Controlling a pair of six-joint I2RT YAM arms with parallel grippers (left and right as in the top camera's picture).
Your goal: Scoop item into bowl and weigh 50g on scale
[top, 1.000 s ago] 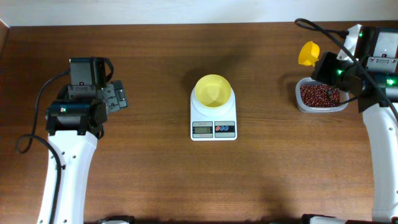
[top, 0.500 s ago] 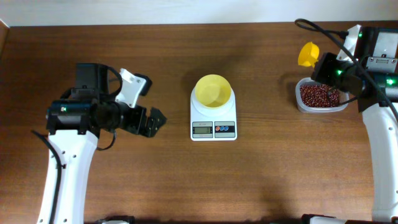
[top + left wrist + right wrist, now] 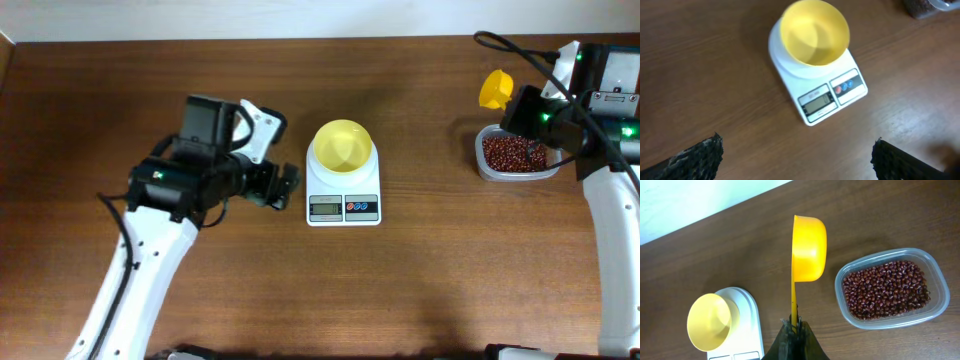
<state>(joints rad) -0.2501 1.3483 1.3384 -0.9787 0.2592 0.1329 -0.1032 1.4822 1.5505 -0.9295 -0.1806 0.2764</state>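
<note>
- The measuring scoop (image 3: pixel 808 242) is gripped by its handle in the right gripper (image 3: pixel 794 324); adzuki beans (image 3: pixel 886 290) lie nearer and to the right of it.
- The left gripper (image 3: pixel 797 150) is spread wide; the empty bowl (image 3: pixel 813 32) on the scale (image 3: pixel 832 100) is seen ahead.
- Nothing is scooped yet; weighing is left.

Work surface: a table (image 3: pixel 420 290) with a dark brown wood-grain top that fills most of the overhead view. Two things rest directly on it.

1. A white rectangular scale (image 3: pixel 343 207) stands near the centre, slightly towards the far edge. Its grey display and its red and blue buttons face the near edge.
2. A clear rounded-rectangular container (image 3: pixel 885 323) stands at the right side, near the far edge and well apart from the scale.

Both sit flat on the wood, with bare wood between them.
</note>
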